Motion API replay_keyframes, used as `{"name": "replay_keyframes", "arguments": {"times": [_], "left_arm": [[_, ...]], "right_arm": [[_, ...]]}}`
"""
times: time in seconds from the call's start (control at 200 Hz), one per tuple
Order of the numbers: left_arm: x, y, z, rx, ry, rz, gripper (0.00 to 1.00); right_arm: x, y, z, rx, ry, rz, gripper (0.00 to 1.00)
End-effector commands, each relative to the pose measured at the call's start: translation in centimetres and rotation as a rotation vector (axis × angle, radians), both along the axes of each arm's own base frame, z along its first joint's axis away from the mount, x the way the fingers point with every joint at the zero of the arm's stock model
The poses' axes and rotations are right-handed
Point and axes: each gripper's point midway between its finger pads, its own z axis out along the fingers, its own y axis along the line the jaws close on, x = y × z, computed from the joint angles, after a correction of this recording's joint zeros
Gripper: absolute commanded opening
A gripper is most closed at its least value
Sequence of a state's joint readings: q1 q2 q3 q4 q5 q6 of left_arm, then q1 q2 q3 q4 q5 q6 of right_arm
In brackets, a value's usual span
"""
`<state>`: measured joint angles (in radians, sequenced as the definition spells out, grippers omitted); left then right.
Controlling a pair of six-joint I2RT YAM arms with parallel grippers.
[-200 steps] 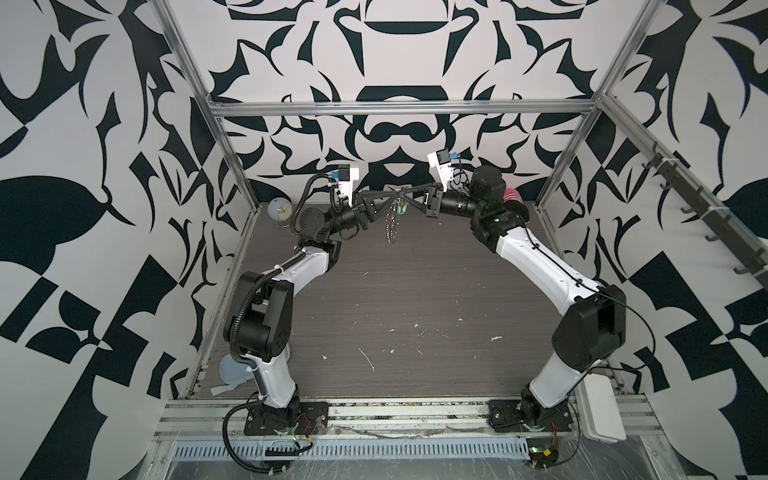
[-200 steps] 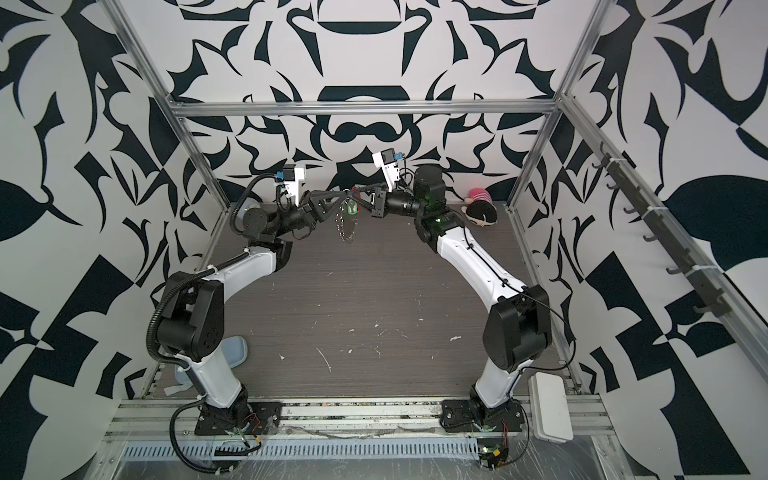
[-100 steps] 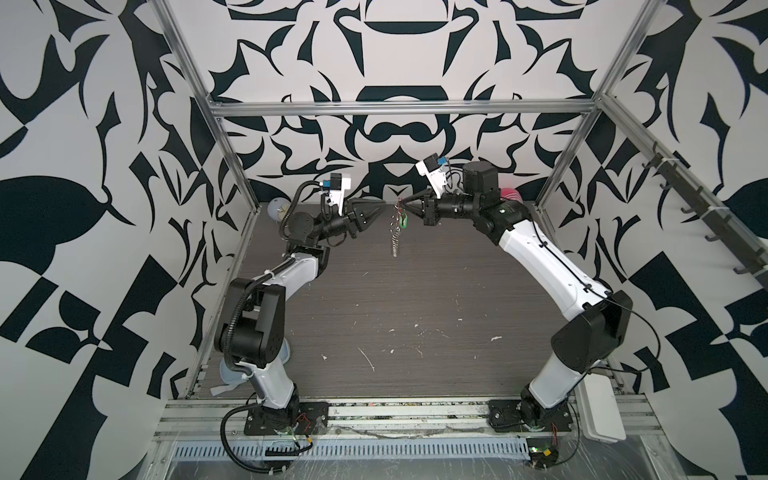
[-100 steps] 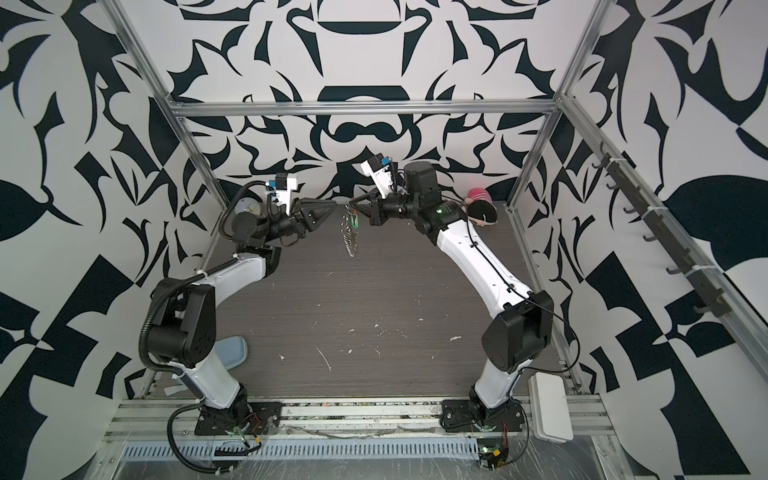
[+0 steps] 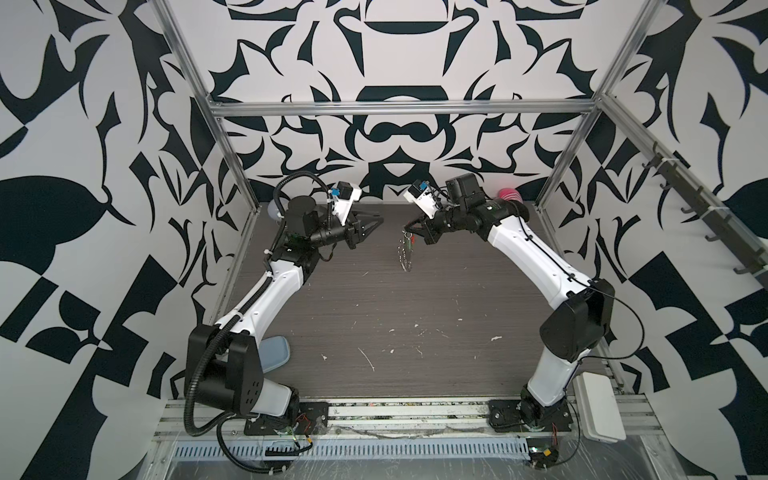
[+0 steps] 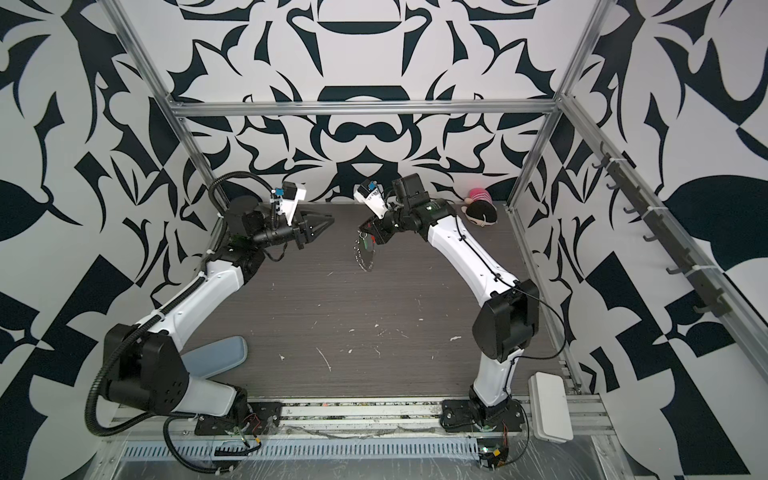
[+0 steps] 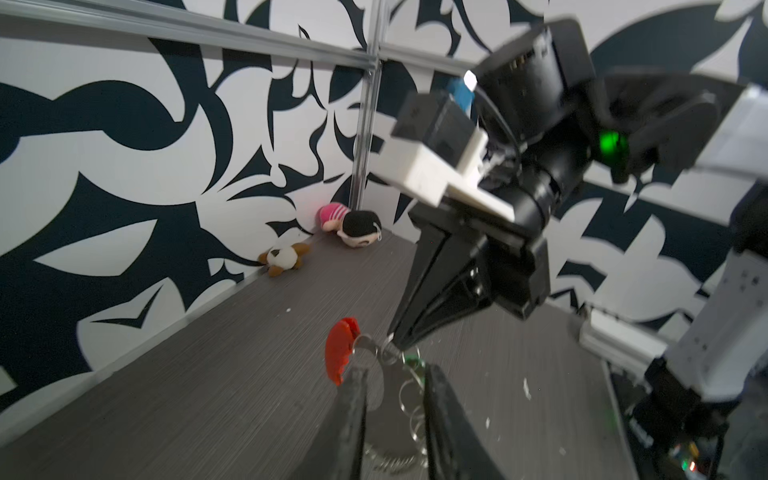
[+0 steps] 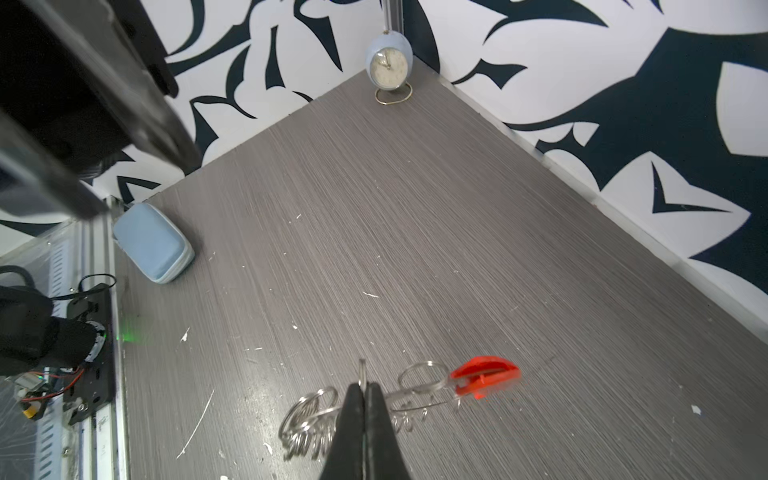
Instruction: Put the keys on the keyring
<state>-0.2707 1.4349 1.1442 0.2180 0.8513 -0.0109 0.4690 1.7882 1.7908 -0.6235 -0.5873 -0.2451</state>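
The keyring (image 5: 405, 255) (image 6: 364, 259), a silver wire loop with many small rings and a red piece (image 7: 338, 353) (image 8: 484, 374), hangs over the table's far middle. My right gripper (image 5: 411, 229) (image 6: 365, 229) (image 8: 363, 386) is shut on one of its small rings. The keys, a green tag (image 7: 412, 360) (image 6: 365, 246), dangle among the rings just under the right fingertips (image 7: 392, 351); how the tag is attached I cannot tell. My left gripper (image 5: 377, 219) (image 6: 330, 219) (image 7: 392, 376) stands off to the left, open, with nothing between its fingers.
A blue clock (image 8: 388, 62) stands in the far left corner. A light-blue case (image 5: 272, 353) (image 8: 151, 245) lies by the left arm's base. A doll (image 6: 480, 210) (image 7: 357, 224) and a small plush dog (image 7: 284, 259) lie in the far right corner. A white box (image 5: 598, 411) sits front right.
My left gripper has let go, opened a little and drawn back to the left. The keyring now hangs from the right gripper alone, which has come down and tilted downward.
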Motion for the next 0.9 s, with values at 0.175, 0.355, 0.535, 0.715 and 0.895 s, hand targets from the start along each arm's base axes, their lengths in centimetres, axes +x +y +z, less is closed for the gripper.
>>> {"name": "replay_keyframes", "arguments": {"times": [0.175, 0.355, 0.535, 0.715, 0.895], "left_arm": [[-3.1, -0.6, -2.7, 0.159, 0.048, -0.202, 0.21], [-3.3, -1.4, -2.8, 0.162, 0.085, -0.26, 0.18], [-3.7, -1.6, -2.9, 0.16, 0.118, -0.297, 0.17], [-3.8, -1.6, -2.8, 0.156, 0.129, -0.31, 0.14], [-3.7, -1.8, -2.6, 0.147, 0.137, -0.323, 0.12]], "right_arm": [[-3.8, 2.6, 4.2, 0.102, -0.091, 0.152, 0.0], [-4.9, 3.3, 4.0, 0.098, -0.084, 0.187, 0.0], [-4.9, 3.3, 4.5, 0.103, -0.101, 0.187, 0.0], [-5.1, 3.3, 4.8, 0.112, -0.1, 0.193, 0.0], [-5.6, 3.6, 5.1, 0.125, -0.096, 0.209, 0.0]]}}
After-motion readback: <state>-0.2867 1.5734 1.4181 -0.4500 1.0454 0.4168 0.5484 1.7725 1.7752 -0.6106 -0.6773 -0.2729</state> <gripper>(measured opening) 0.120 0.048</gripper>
